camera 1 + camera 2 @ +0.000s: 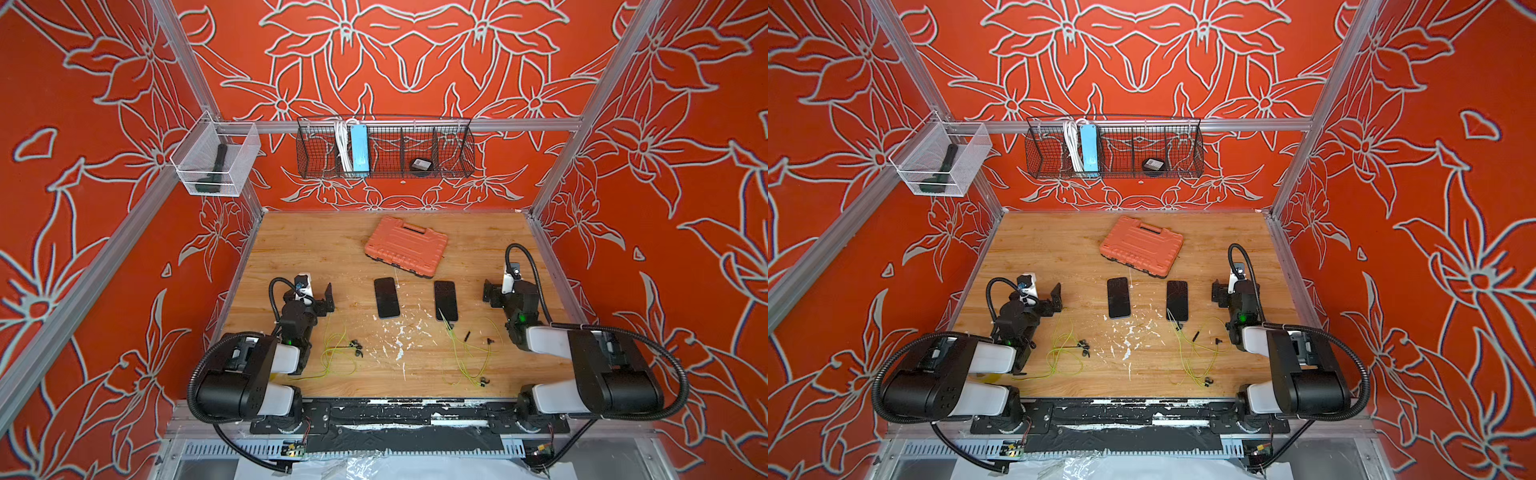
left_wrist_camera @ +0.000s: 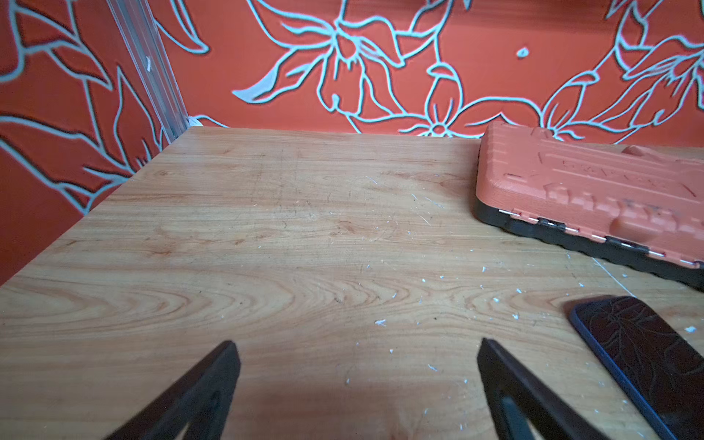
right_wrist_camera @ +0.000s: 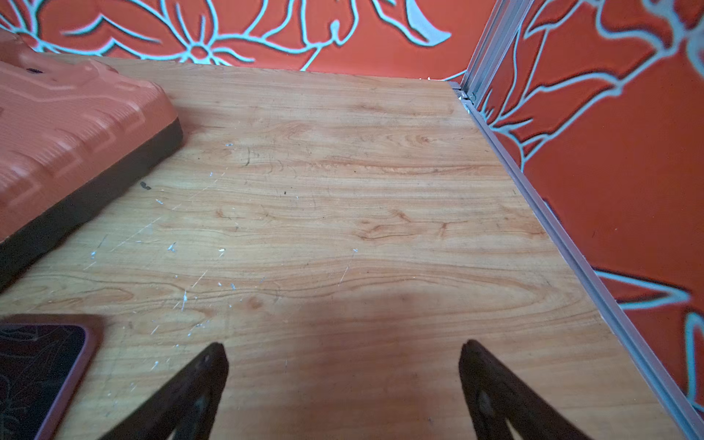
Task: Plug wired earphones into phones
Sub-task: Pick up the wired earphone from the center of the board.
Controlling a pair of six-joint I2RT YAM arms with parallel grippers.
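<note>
Two phones (image 1: 386,297) lie mid-frame on the wooden surface (image 1: 316,249), with yellow-green earphones (image 1: 338,353) loose below them. The left gripper (image 2: 356,348) and right gripper (image 3: 343,346) flank them, both released and empty.

I find nothing I can read. Raised lettering on the lid of the orange case (image 2: 579,179) is too blurred in my left wrist view; the pale label on the round black thing (image 1: 420,165), upper centre in a top view, is too small.
</note>
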